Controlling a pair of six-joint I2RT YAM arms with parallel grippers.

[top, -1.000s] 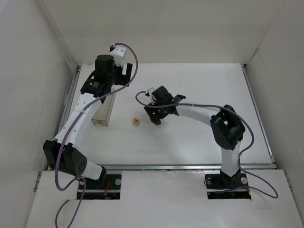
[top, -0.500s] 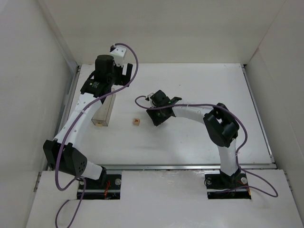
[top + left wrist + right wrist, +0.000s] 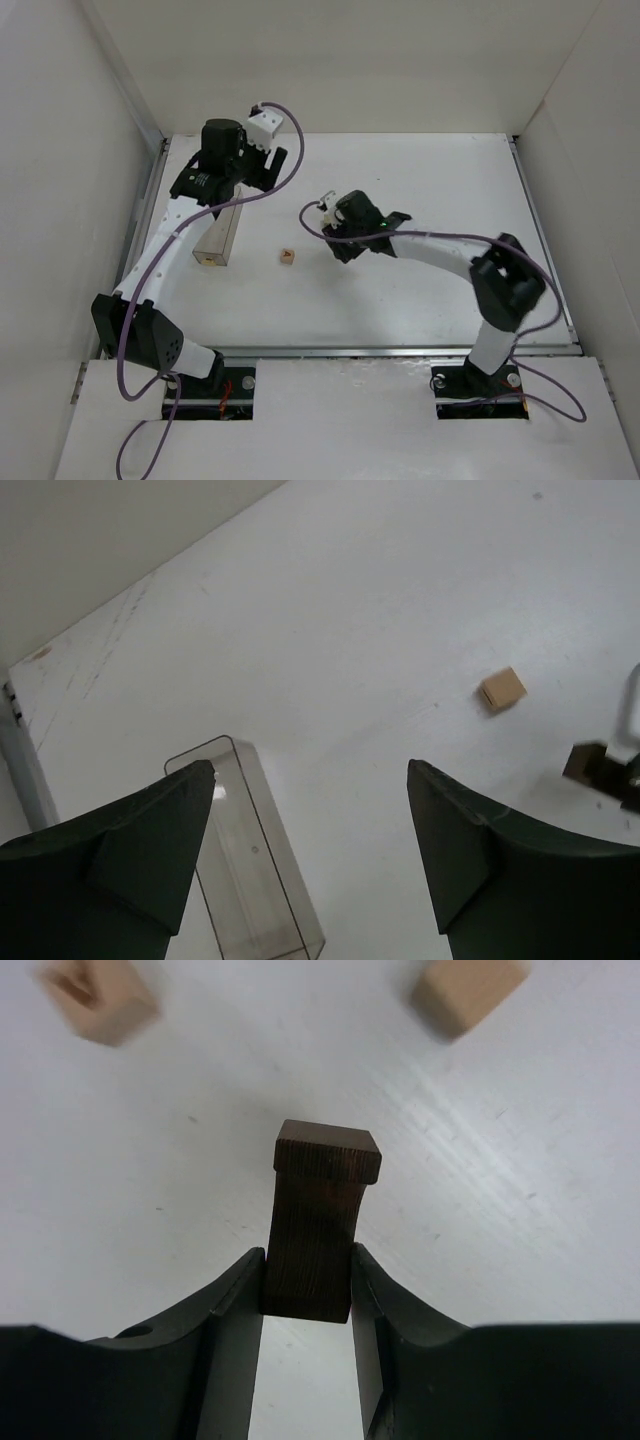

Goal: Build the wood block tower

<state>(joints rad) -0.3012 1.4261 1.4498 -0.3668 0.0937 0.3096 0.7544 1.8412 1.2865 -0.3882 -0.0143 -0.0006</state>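
Note:
My right gripper point(image 3: 308, 1270) is shut on a dark brown wood block point(image 3: 318, 1222), which stands upright between the fingers above the white table. In the right wrist view two tan wood blocks lie beyond it, one point(image 3: 98, 1002) at the top left and one point(image 3: 466, 990) at the top right. From above, a tan block point(image 3: 287, 257) lies left of the right gripper point(image 3: 343, 247). My left gripper point(image 3: 310, 772) is open and empty above the far end of the clear box point(image 3: 245, 865), and a tan block point(image 3: 502, 690) shows to its right. The tower is not built yet.
The clear rectangular box point(image 3: 220, 232) lies lengthwise at the left of the table, with something tan at its near end point(image 3: 207, 258). White walls close in the table point(image 3: 430, 290) on the left, back and right.
The right gripper has closed on the dark brown block and shifted slightly right. The left wrist has turned a little above the box and its jaws have narrowed somewhat.

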